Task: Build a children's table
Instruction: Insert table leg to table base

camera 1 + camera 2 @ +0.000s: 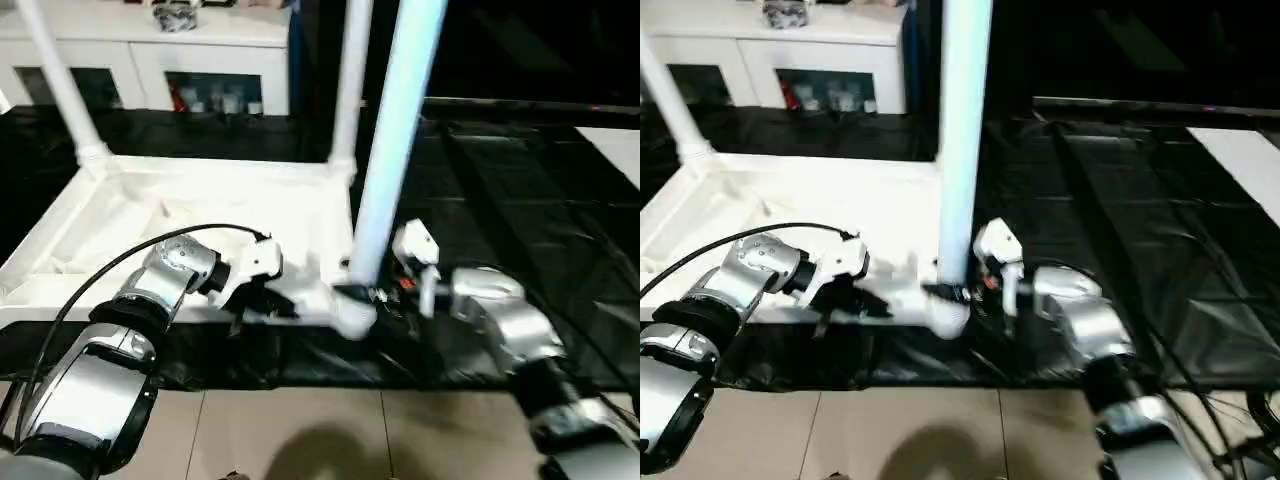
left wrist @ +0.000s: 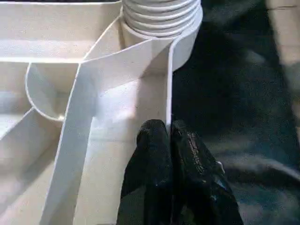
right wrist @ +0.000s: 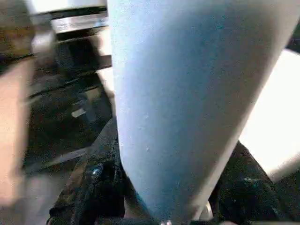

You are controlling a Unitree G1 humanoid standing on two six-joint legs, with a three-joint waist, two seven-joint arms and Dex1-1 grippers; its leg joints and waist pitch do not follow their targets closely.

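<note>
The children's table's white tabletop lies upside down on a black sheet, rim upward. Two white legs stand in its far corner sockets. A third leg stands upright in the near right corner socket, its ribbed end seated in the socket. My left gripper sits at the front rim just left of that corner, and its black fingers are shut on the thin rim wall. My right gripper is shut on the foot of the third leg, a dark finger on either side.
A white cabinet stands behind the work. The black sheet stretches off to the right, where a flat white board lies at the edge. Tiled floor shows at the front. A black cable loops over my left forearm.
</note>
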